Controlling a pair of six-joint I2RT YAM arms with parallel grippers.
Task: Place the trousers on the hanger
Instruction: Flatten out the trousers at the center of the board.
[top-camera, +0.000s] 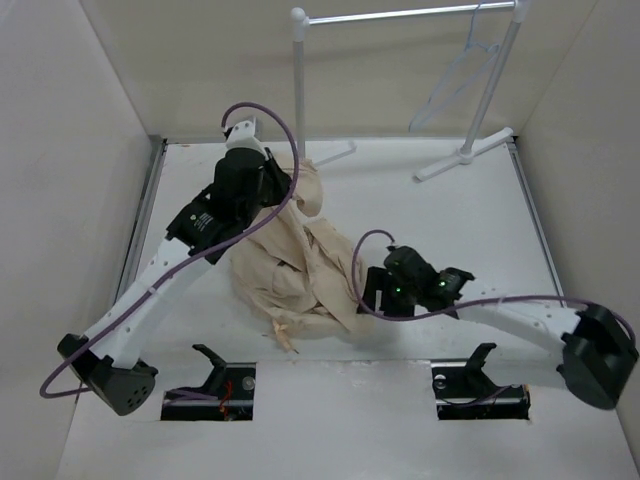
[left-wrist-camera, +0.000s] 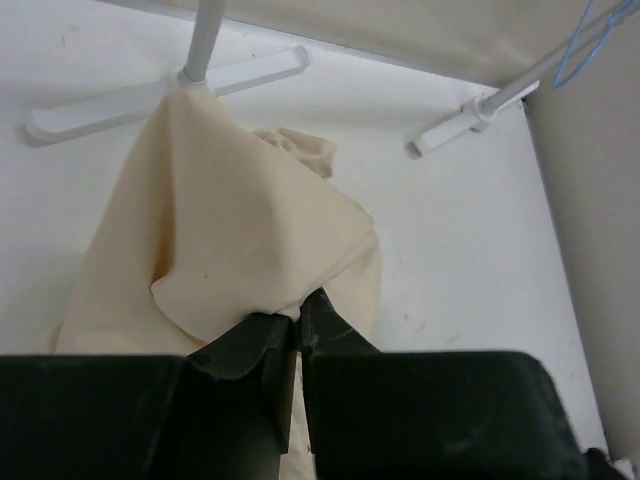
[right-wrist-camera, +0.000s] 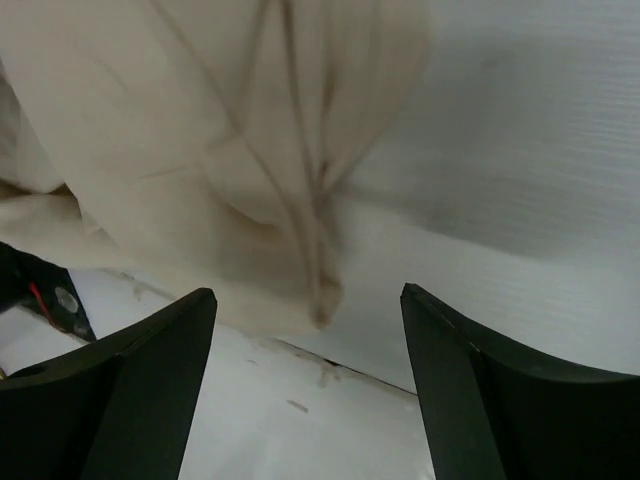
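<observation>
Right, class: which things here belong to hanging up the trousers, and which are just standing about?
Job: trousers; hanger; left gripper, shut on the trousers; right gripper, open.
Just there: white rail stand; table.

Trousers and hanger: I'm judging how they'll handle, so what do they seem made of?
The trousers look like soft woven cloth, matte beige: they wrinkle, fold and slump in a heap. The hanger looks like thin plastic or coated wire, pale and slightly translucent with a bluish tint; its slim frame is too small to tell which.
</observation>
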